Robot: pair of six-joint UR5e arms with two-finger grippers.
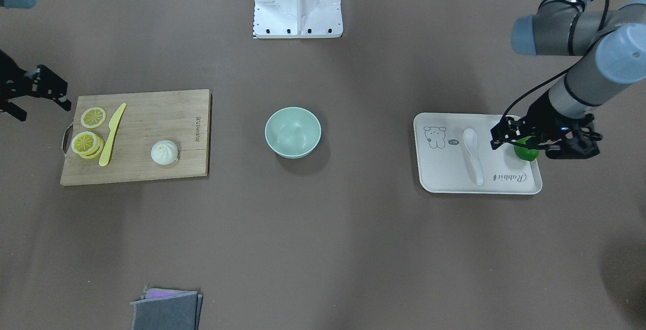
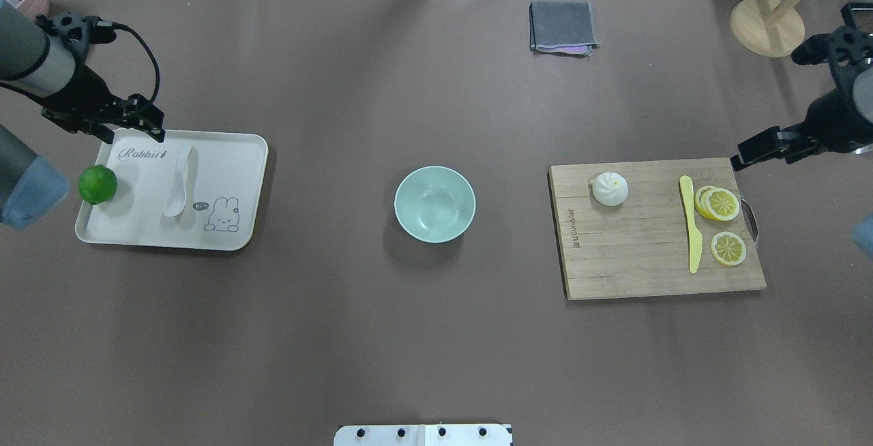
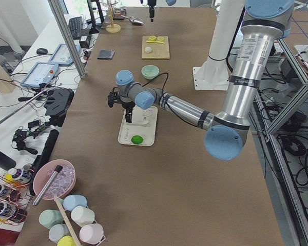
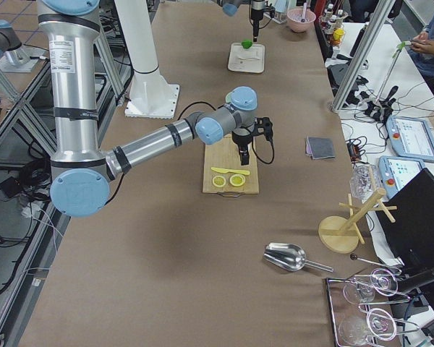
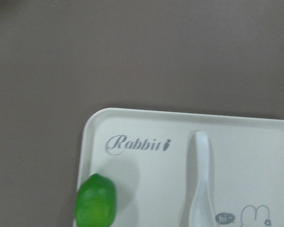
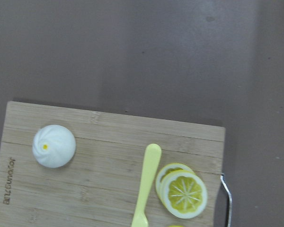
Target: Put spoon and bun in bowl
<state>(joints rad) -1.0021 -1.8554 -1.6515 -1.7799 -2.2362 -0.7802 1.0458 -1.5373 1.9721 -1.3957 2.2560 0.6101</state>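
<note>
My left fingers (image 2: pixel 133 127) and my right fingers (image 2: pixel 753 151) both apart; spoon (image 2: pixel 179 180) on tray (image 2: pixel 235 156) printed "Rabbit", "hi"; bun (image 2: pixel 610 189) on board (image 2: pixel 641 258), stamp unreadable

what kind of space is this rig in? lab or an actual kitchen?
Most likely a robotics lab, not a kitchen. The brown-covered table has an aluminium post at its edge, a teach pendant lies on the side desk among cables, and food such as the bun appears staged.
</note>
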